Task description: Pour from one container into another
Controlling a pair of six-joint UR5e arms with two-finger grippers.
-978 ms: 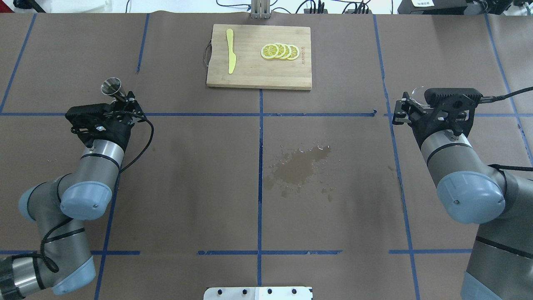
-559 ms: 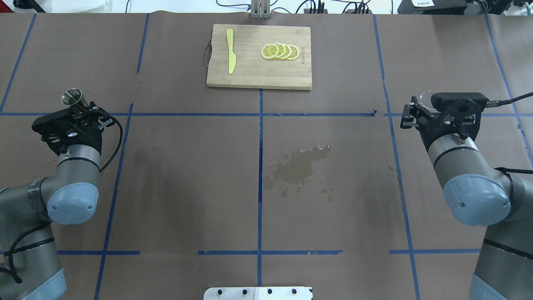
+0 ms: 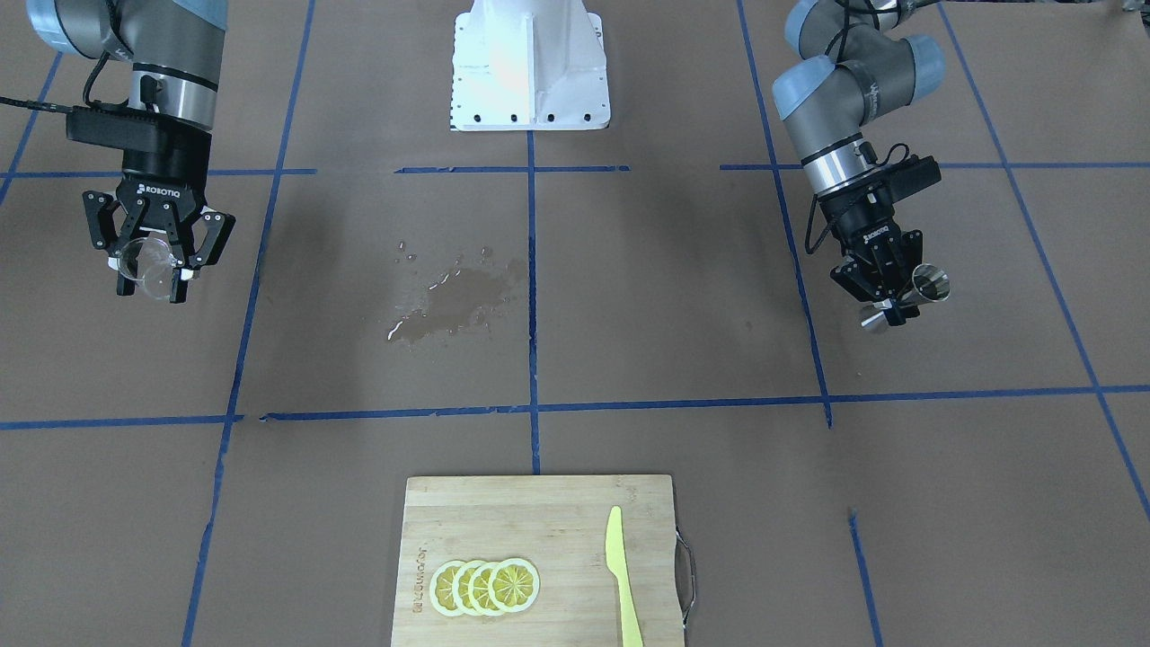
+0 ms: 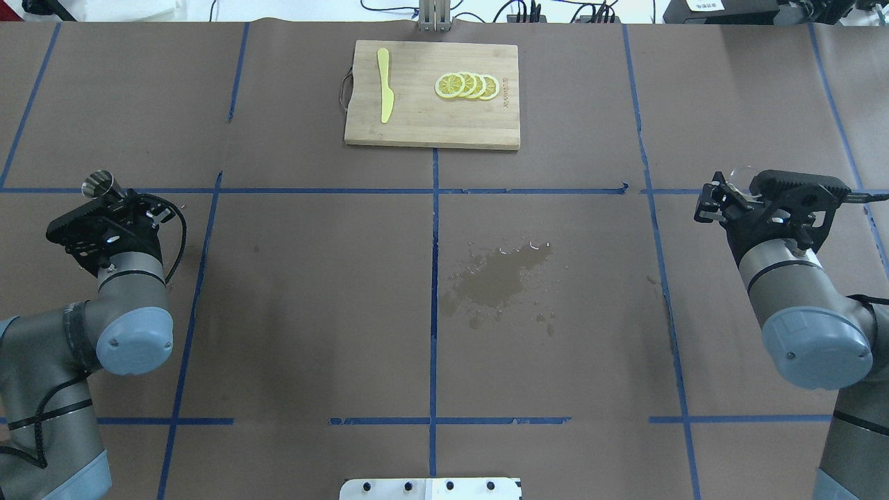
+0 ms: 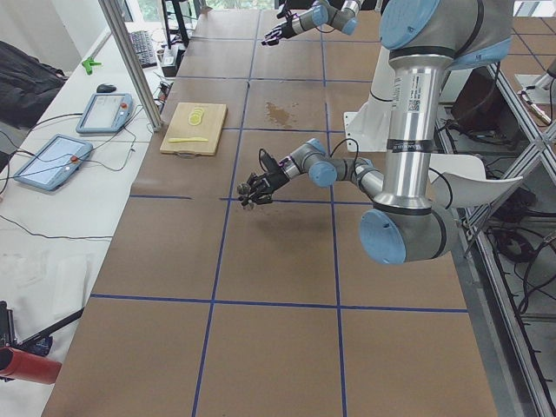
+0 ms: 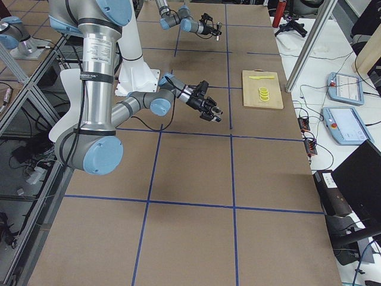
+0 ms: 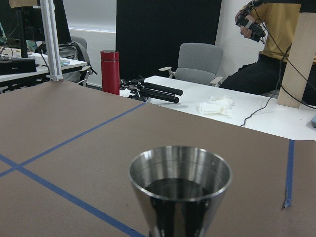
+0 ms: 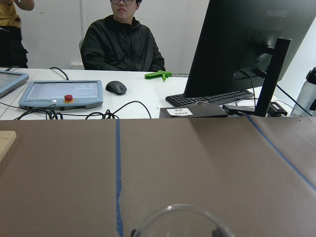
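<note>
The steel hourglass jigger is clamped at its waist in my left gripper, held above the table's left side. In the overhead view the jigger sticks out beyond the left gripper. The left wrist view shows the jigger's open mouth upright, dark inside. My right gripper is shut on the clear glass cup, held above the table's right side. From overhead the cup is only a faint rim past the right gripper. Only the cup's rim shows in the right wrist view.
A wooden cutting board at the far centre carries lemon slices and a yellow knife. A wet spill darkens the paper near the middle. The white robot base stands at the near edge.
Both arms have drawn apart. The left gripper carried the jigger further left and slightly nearer the robot. The right gripper carried the glass cup to the right and slightly nearer.
</note>
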